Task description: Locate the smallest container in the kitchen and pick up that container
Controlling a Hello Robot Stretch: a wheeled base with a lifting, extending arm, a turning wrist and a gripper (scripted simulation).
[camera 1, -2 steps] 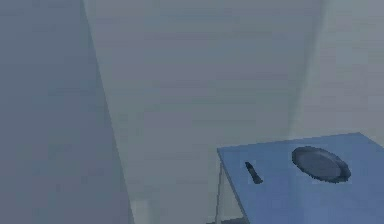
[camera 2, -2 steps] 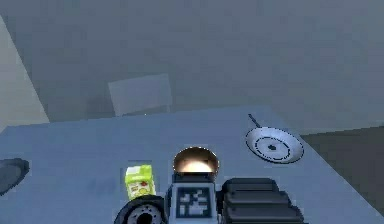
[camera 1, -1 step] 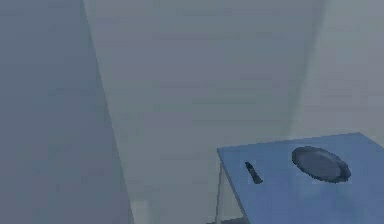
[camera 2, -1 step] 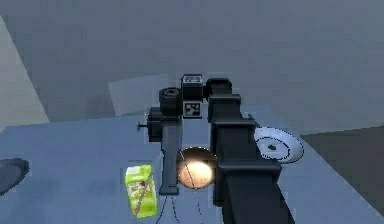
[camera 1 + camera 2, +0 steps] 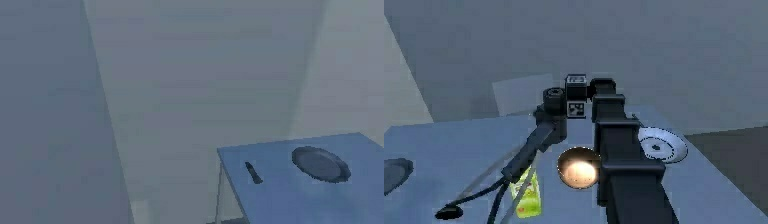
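Jaws: nobody can tell their state, or if they hold anything. Gripper point(image 5: 474, 208) points to the near left; yellow bottle point(image 5: 530, 195) sits just right of it, bowl point(image 5: 579, 168) farther right.

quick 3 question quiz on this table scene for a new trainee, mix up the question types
1. True or false: the copper-coloured bowl stands on the blue table, close beside the arm.
2. Multiple choice: in the arm side view, what colour is the bottle just left of that bowl? A red; B yellow-green; C black.
3. Short answer: in the forward view, what lies on the table left of the dark round plate?

Key
1. True.
2. B.
3. A small dark thing, too small to name.
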